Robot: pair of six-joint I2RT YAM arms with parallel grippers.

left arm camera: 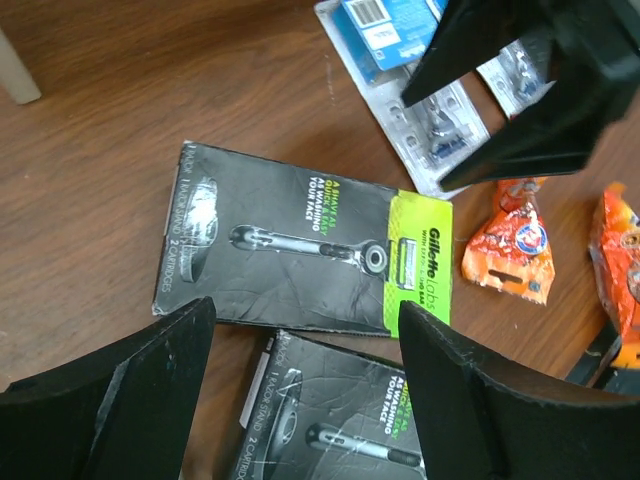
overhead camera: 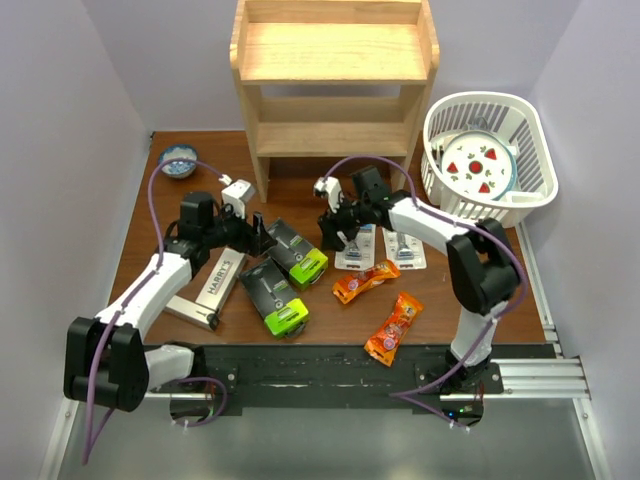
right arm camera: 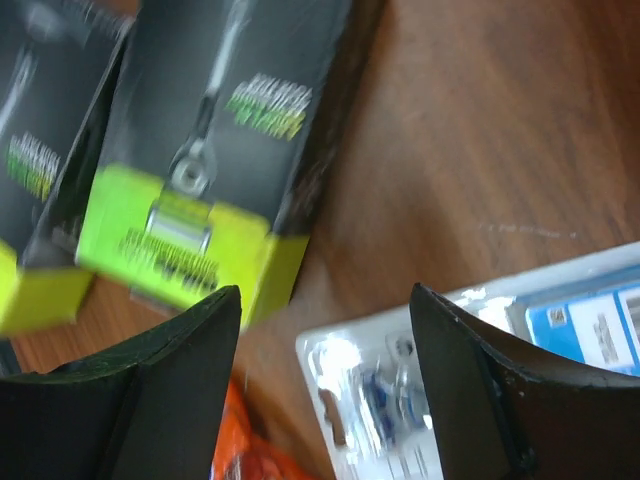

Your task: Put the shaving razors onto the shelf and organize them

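Two black razor boxes with lime-green ends lie mid-table, and the HARRY'S box lies to their left. Two clear blister cards lie to the right. The wooden shelf stands at the back with nothing on its boards. My left gripper is open and empty, above the two black boxes. My right gripper is open and empty, over the left blister card's edge, beside a black box.
Two orange snack packets lie in front of the blister cards. A white slatted basket holding a plate stands at the right. A small blue bowl sits at the back left. The two grippers are close together.
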